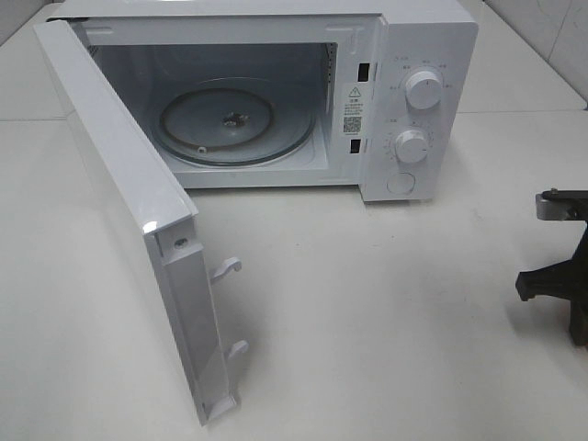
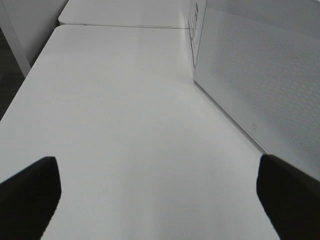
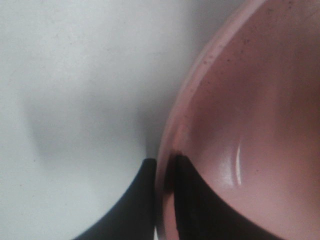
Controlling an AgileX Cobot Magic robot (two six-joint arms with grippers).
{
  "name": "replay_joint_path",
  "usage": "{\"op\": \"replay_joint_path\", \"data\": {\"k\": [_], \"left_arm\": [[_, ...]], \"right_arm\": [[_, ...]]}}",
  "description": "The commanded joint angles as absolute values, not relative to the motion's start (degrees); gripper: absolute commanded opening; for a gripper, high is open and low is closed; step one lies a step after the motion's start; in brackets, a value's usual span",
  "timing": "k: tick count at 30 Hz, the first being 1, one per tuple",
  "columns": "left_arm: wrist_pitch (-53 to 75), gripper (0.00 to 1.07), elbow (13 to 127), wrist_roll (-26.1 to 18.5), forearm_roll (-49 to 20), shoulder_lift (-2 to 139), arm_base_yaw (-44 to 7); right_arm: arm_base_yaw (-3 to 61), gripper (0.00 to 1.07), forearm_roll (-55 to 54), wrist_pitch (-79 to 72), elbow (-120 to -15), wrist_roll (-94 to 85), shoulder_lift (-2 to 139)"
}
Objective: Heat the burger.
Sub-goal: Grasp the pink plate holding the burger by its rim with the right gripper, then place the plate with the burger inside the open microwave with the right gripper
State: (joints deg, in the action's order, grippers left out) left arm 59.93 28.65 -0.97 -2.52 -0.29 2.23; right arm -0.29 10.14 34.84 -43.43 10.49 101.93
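The burger is out of view in every frame. In the right wrist view my right gripper (image 3: 164,192) is shut on the rim of the pink plate (image 3: 250,100), with one dark finger (image 3: 127,205) outside the rim and the other inside the dish. The part of the plate that shows is bare. Only a piece of the right arm (image 1: 558,276) shows in the high view, at the right edge above the table. My left gripper (image 2: 159,195) stands wide open over the white table (image 2: 125,125), holding nothing, beside the microwave door (image 2: 260,75).
The white microwave (image 1: 418,55) stands at the back with its door (image 1: 138,220) swung wide toward the front left. Its glass turntable (image 1: 234,119) is bare. Two knobs (image 1: 423,89) sit on its right panel. A table seam (image 2: 120,26) runs behind.
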Motion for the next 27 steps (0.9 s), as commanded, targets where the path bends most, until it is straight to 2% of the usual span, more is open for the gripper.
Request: {"op": "replay_joint_path", "data": {"k": [1,12,27], "left_arm": [[59.4,1.01,28.4,-1.0,-2.9,-1.8,1.9],[59.4,1.01,28.4,-1.0,-2.9,-1.8,1.9],[59.4,1.01,28.4,-1.0,-2.9,-1.8,1.9]], "right_arm": [[0.6,0.00,11.1,35.2,-42.6,12.0,101.2],[7.8,0.00,21.4,39.1,-42.6,23.1,100.0],[15.8,0.00,29.3,42.9,-42.6,32.4,100.0]]}}
